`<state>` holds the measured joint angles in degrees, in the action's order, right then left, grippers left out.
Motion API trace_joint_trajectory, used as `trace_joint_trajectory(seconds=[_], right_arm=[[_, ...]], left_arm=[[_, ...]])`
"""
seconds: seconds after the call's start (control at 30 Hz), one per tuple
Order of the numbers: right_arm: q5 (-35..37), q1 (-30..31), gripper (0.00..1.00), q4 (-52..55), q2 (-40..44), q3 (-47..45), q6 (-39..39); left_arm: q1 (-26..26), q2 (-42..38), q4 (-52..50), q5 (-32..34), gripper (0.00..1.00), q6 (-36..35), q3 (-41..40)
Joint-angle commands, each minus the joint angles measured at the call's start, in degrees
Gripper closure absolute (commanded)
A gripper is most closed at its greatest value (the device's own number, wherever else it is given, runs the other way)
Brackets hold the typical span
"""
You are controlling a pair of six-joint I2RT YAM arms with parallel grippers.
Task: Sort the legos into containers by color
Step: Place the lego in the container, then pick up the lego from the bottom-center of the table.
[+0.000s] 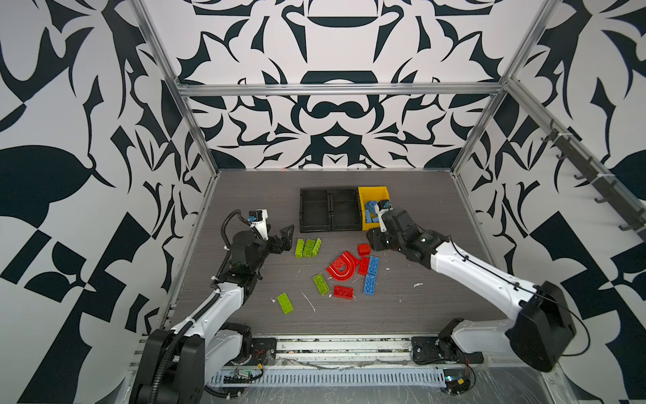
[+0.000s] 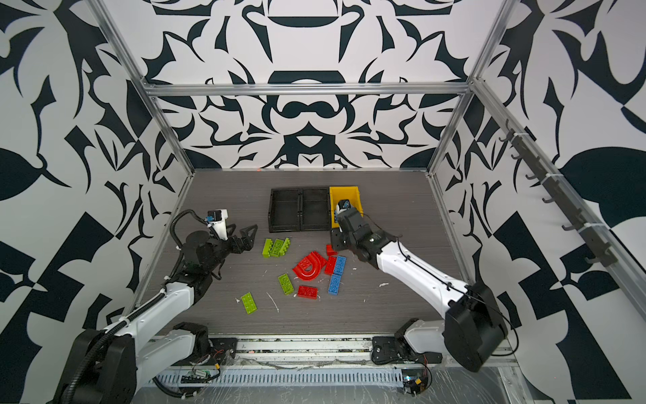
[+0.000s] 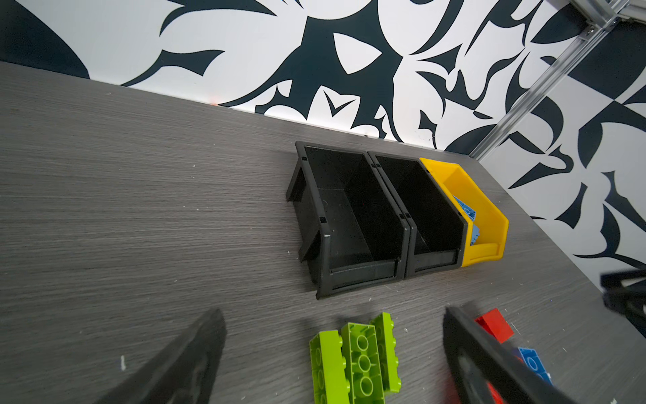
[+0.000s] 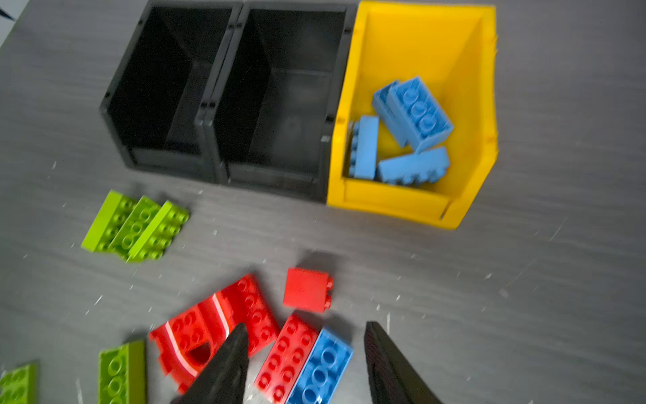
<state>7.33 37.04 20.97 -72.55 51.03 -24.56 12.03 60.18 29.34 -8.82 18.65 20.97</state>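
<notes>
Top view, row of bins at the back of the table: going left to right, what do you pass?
end black bin → middle black bin → yellow bin, which holds blue bricks.

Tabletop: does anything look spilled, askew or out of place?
White scraps litter the tabletop. The blue bricks in the yellow bin lie jumbled and tilted, but none there is the wrong colour.
</notes>
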Motion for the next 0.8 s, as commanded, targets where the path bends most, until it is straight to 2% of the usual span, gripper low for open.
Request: trace_joint_trajectory(seconds=[0.0, 0.23, 0.77], right_arm=[[3.2, 2.6, 0.44, 5.6, 3.5, -3.4, -9.4], [3.2, 6.7, 0.43, 11.8, 3.9, -4.8, -13.1], [-0.4, 9.6, 0.42, 6.8, -2.4, -7.0, -16.6]], left_arm=[[0.1, -0.6, 0.6, -0.4, 0.01, 0.5, -0.9], [0.1, -0.4, 0.9, -0.4, 0.01, 0.6, -1.2], [0.1, -0.6, 1.0, -0.3, 0.01, 0.4, -1.5]])
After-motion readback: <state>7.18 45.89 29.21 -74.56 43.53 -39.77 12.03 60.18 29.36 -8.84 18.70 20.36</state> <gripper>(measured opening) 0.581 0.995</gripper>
